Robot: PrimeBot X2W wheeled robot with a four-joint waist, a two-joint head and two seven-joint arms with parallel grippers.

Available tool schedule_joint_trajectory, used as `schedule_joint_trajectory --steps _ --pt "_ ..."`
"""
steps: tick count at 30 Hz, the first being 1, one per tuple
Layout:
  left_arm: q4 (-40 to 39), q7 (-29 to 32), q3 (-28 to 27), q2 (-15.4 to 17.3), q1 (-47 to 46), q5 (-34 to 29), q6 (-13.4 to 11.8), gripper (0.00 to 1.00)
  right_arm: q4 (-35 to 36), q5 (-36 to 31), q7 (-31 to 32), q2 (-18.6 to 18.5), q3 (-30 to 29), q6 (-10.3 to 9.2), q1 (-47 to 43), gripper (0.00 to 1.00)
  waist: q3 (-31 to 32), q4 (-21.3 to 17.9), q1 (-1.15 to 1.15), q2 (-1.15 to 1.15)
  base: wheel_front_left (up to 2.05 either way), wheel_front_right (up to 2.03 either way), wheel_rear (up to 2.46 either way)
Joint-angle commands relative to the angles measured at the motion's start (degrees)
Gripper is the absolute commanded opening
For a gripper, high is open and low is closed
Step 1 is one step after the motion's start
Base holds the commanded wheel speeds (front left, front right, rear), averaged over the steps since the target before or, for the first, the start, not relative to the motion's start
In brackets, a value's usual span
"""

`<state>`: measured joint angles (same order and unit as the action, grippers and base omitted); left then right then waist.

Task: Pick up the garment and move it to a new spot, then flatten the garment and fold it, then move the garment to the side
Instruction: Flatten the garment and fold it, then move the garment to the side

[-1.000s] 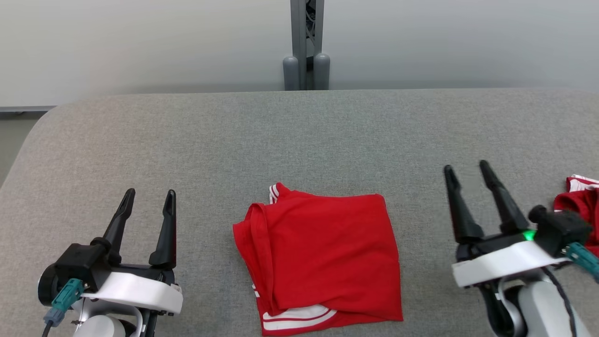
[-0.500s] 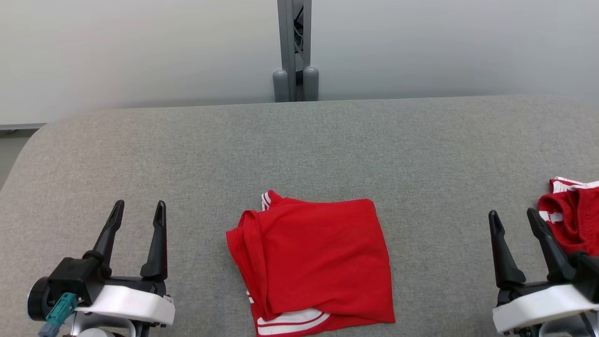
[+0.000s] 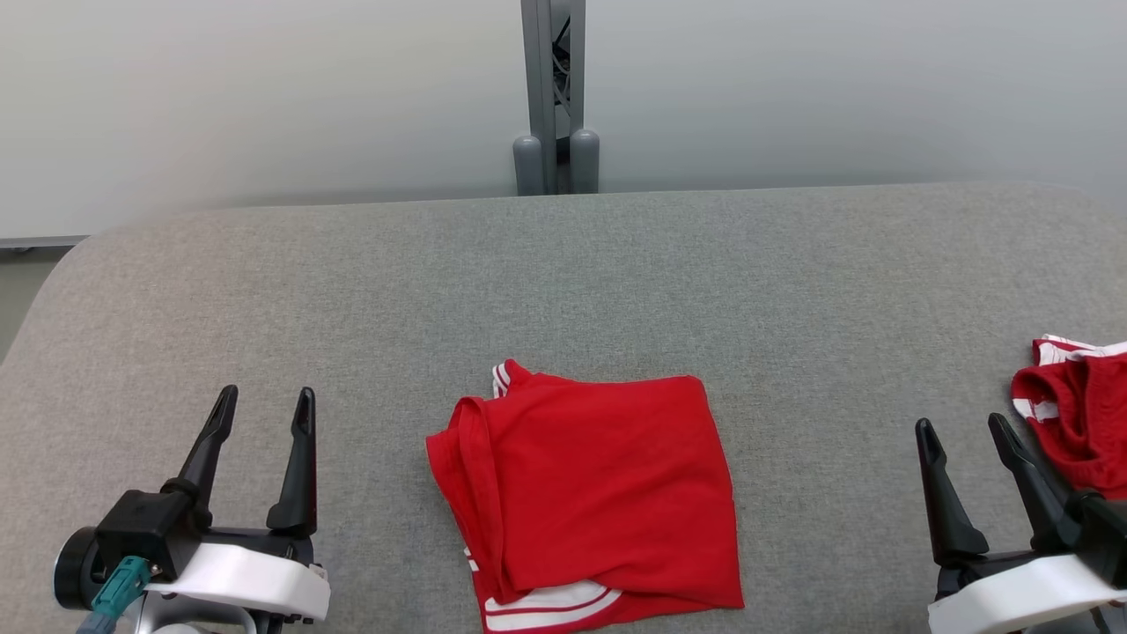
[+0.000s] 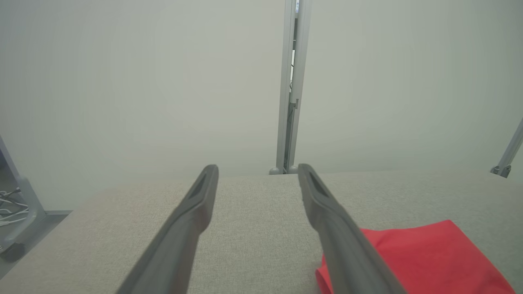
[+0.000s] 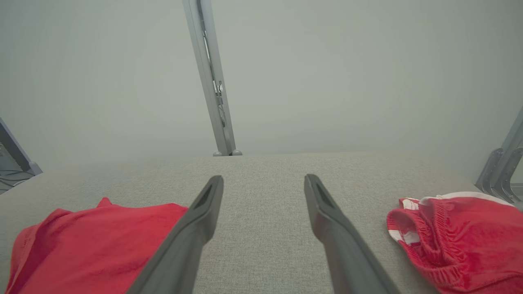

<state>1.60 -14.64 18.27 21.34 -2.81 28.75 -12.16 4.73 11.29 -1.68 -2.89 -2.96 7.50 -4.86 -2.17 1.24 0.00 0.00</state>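
Observation:
A red garment with white stripes (image 3: 590, 497) lies folded into a rough square on the grey table (image 3: 563, 291), near the front edge at the centre. It also shows in the left wrist view (image 4: 425, 261) and the right wrist view (image 5: 90, 249). My left gripper (image 3: 267, 403) stands open at the lower left, well clear of the cloth, with nothing between its fingers. My right gripper (image 3: 964, 427) stands open at the lower right, also holding nothing.
A second red garment with white trim (image 3: 1079, 418) lies crumpled at the table's right edge, close beside my right gripper; it shows again in the right wrist view (image 5: 453, 237). A grey metal post (image 3: 553, 97) rises behind the table's far edge, against a pale wall.
My right gripper has drawn back toward the lower right, away from the folded garment. My left gripper has barely moved. The camera has shifted a little; the garment lies as before.

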Motion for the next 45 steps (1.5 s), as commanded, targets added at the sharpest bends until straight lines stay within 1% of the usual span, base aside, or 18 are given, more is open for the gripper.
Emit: schedule_joint_trajectory --steps 1,4,10,15,19,20,23,28,33,34,35,36,40,45 --pt "0.0 0.1 0.0 0.4 -0.6 -0.1 0.0 1.0 0.4 -0.3 0.3 -0.1 -0.1 -0.02 -0.3 1.0 -0.1 0.3 0.0 0.0 0.0 0.0 0.0" --pt "0.1 0.1 0.1 0.5 -1.1 0.0 0.3 1.0 0.2 -0.4 1.2 -0.1 0.3 -0.02 0.0 1.0 -0.2 1.1 0.0 0.0 0.0 0.0 0.0" --pt "0.0 0.1 0.5 0.0 -1.7 -0.2 0.3 1.0 -2.7 -0.8 5.2 -0.3 3.4 -0.03 1.5 1.0 -1.2 3.8 0.0 0.0 0.0 0.0 0.0" --pt "0.2 0.0 0.7 -0.4 -2.3 0.0 0.6 1.0 -8.0 0.4 7.9 -0.8 7.9 -0.03 3.0 1.0 -2.2 6.4 0.0 0.0 0.0 0.0 0.0" --pt "0.6 -0.1 0.6 -0.7 -2.7 0.3 1.0 1.0 -13.2 1.7 8.8 -1.0 10.9 -0.03 4.3 1.0 -3.1 8.3 0.0 0.0 0.0 0.0 0.0" --pt "0.6 -0.1 0.6 -0.7 -2.7 0.3 1.0 1.0 -13.2 1.7 8.8 -1.0 10.9 -0.03 4.3 1.0 -3.1 8.3 0.0 0.0 0.0 0.0 0.0" --pt "0.7 -0.2 0.3 -0.9 -2.9 0.3 1.1 1.0 -17.0 2.2 9.3 -1.1 11.7 -0.03 5.3 1.0 -3.7 9.3 0.0 0.0 0.0 0.0 0.0" --pt "0.7 -0.4 0.0 -1.5 -3.3 -0.1 1.3 1.0 -21.9 1.7 8.7 -0.7 10.3 -0.03 7.1 1.0 -4.7 10.3 0.0 0.0 0.0 0.0 0.0" --pt "0.9 -0.5 -0.4 -2.0 -3.8 -0.3 1.5 1.0 -25.1 3.4 10.2 -0.3 13.0 -0.02 8.7 1.0 -5.9 10.6 0.0 0.0 0.0 0.0 0.0" --pt "0.9 -0.5 -0.4 -2.1 -3.9 -0.5 1.7 1.0 -25.7 3.9 10.5 -0.3 13.6 -0.02 9.0 0.49 -6.1 10.6 0.0 0.0 0.0 0.0 0.0" --pt "1.0 -0.5 -0.4 -2.3 -4.0 -0.5 1.9 1.0 -26.3 4.6 11.3 -0.2 14.5 -0.02 9.1 0.16 -6.3 10.7 0.0 0.0 0.0 0.0 0.0" --pt "1.0 -0.5 -0.4 -2.4 -4.1 -0.5 2.0 1.0 -26.7 5.3 11.6 -0.1 15.0 -0.01 9.2 0.0 -6.4 10.6 0.0 0.0 0.0 0.0 0.0" --pt "1.2 -0.5 -1.1 -2.6 -4.5 -0.7 2.2 1.0 -26.2 6.2 10.6 -0.2 16.0 -0.02 10.8 0.0 -7.1 10.1 0.0 0.0 0.0 0.0 0.0" --pt "0.9 -0.5 -1.7 -2.8 -4.7 -1.2 2.7 1.0 -24.0 4.8 8.5 -0.3 14.5 -0.03 11.7 0.0 -7.7 8.1 0.0 0.0 0.0 0.0 0.0"
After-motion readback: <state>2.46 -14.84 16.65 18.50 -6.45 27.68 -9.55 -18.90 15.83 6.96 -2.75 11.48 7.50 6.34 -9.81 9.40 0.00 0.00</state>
